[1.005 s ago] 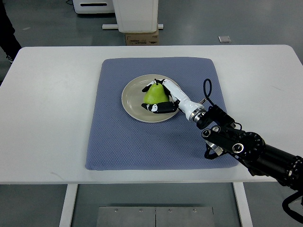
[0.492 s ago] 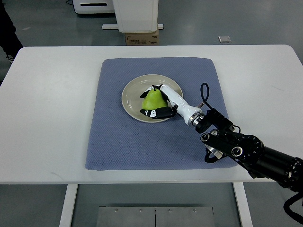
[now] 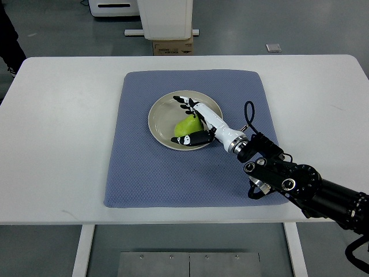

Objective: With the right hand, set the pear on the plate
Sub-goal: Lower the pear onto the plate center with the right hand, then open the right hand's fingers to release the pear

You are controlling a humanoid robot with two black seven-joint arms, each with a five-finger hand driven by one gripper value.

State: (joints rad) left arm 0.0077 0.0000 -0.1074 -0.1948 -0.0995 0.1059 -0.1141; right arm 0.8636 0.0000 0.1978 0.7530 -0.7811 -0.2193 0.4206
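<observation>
Pear, green and glossy [image 3: 186,125]: sitting on the round beige ceramic plate [image 3: 159,119], right of the plate's centre, stem end pointing roughly toward the far edge. Plate sits on the blue-grey quilted fabric mat [image 3: 144,173], a bit above mat centre. Mat lies on the white rectangular table [image 3: 57,144].

Right hand [image 3: 195,121], white with black fingertips, is over the plate's right half, arm coming in from lower right. Fingers spread apart: upper fingers [image 3: 183,101] fan out past the pear's top toward the far rim, thumb [image 3: 187,139] lies along the near side of the pear by the plate's near rim. Hand brackets the fruit without being clamped on it; palm side touches or nearly touches the pear's right flank, can't tell which. Black forearm with round joint housings [image 3: 285,180] crosses the mat's lower right corner; a black cable loop [image 3: 249,118] stands up by the wrist.

Beyond the table: a white machine base [image 3: 166,17] with a cardboard box [image 3: 172,46] on the grey floor.
</observation>
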